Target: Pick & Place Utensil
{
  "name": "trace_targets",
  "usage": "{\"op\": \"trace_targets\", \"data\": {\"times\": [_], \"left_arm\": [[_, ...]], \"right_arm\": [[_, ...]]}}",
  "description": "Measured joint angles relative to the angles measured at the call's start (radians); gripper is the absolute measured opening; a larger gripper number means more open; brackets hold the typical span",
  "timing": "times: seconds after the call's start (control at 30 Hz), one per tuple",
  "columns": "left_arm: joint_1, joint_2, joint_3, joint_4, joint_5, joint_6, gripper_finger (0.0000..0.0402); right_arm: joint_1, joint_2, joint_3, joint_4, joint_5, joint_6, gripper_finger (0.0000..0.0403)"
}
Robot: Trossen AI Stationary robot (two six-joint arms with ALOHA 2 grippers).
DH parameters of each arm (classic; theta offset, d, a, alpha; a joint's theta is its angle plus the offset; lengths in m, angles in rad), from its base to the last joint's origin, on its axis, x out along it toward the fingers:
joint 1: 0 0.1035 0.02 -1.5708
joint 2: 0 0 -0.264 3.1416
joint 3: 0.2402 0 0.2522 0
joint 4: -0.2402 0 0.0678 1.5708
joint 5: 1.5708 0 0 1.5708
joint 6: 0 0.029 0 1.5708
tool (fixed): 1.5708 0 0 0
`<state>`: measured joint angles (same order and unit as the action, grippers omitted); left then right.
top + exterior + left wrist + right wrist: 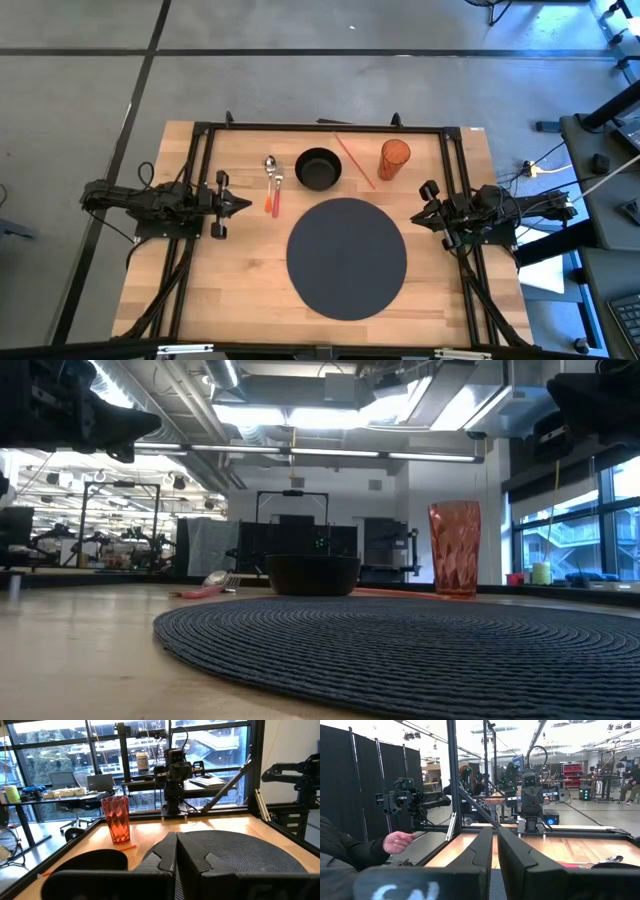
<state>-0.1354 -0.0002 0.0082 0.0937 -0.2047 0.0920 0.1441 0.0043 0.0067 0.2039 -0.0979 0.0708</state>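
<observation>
black bowl, orange tumbler and straw behind round mat.

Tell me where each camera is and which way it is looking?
High view: above, looking straight down at the table, mat, utensil; both arms show.
Low view: at table height, looking across the mat at the bowl; arms overhead.
Left wrist view: behind the shut left gripper, facing the right arm.
Right wrist view: behind the right gripper, facing the left arm; a person's hand outside.
Shared: the round mat.
</observation>
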Motion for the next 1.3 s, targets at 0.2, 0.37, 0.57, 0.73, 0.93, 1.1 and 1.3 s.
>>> {"op": "trace_targets", "data": {"times": [0.2,0.37,0.57,0.73,0.93,1.1,1.3], "left_arm": [[0.000,0.000,0.000,0.000,0.000,0.000,0.0003],[0.000,0.000,0.000,0.000,0.000,0.000,0.0003],[0.000,0.000,0.000,0.000,0.000,0.000,0.0003],[0.000,0.000,0.000,0.025,0.000,0.000,0.0003],[0.000,0.000,0.000,0.034,0.000,-0.001,0.0003],[0.000,0.000,0.000,0.140,-0.044,-0.015,0.0003],[0.000,0.017,0.000,0.114,-0.024,-0.088,0.0003]], "right_arm": [[0.000,0.000,0.000,0.000,0.000,0.000,0.0030],[0.000,0.000,0.000,0.000,0.000,0.000,0.0030],[0.000,0.000,0.000,0.017,0.000,0.000,0.0030],[0.000,0.000,0.000,0.009,0.000,0.004,0.0030],[0.000,0.000,0.000,0.008,0.000,0.025,0.0030],[0.000,0.000,0.000,0.018,0.002,-0.021,0.0030],[0.000,0.000,0.000,-0.017,0.080,-0.136,0.0030]]}}
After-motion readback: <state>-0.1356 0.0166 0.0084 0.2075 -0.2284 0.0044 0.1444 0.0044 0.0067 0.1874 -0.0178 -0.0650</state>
